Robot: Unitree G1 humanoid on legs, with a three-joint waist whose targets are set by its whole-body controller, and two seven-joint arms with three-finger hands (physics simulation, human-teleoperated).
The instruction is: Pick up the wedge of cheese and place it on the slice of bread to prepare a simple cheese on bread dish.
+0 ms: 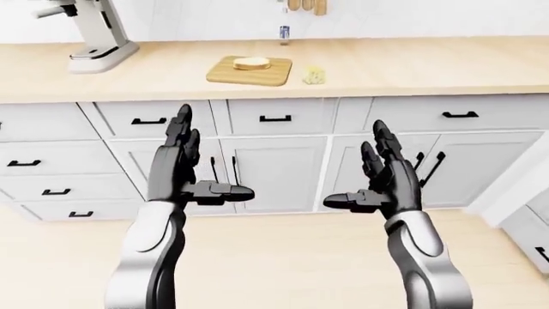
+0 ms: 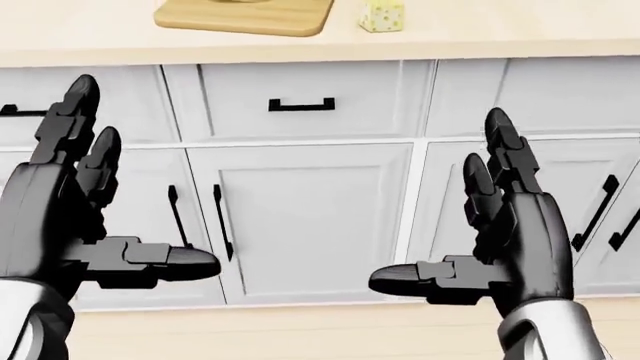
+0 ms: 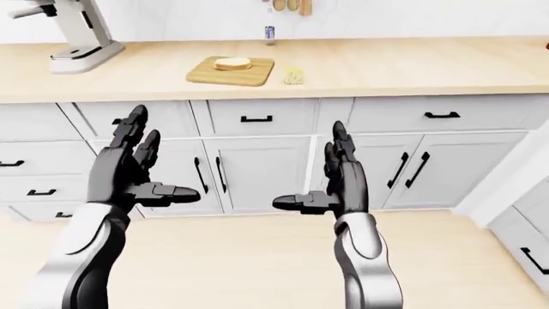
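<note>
Stand mixer (image 1: 94, 32): at the 10 o'clock corner of the left-eye view, on the wooden surface (image 1: 412, 67), well apart from the task's things.
Left robot hand (image 1: 185, 170): raised at about 8 o'clock in the left-eye view, fingers spread upward and thumb pointing inward, holding nothing, level with the cabinet doors (image 2: 300, 217).
Cutting board (image 1: 250, 71): at roughly 12 o'clock on the surface, carrying the slice of bread (image 1: 251, 62), which lies flat near its middle.
Wedge of cheese (image 1: 315, 75): on the surface just beside the board's right edge, at 1 o'clock from view centre, apart from the bread.
Cheese orientation: too small to read a clear long axis or which way the thin end points; in the head view (image 2: 383, 15) it reads as a blocky pale-yellow piece with holes.
Right robot hand (image 1: 378, 177): at about 4 o'clock, fingers extended and empty, mirroring the other.
Step in hand: approach, as I judge it; both hands are well short of the surface.
Doing it well: probably step closer and square up to the cheese, then bring the right hand in from the 3 o'clock side, away from the board, so the bread stays undisturbed.
</note>
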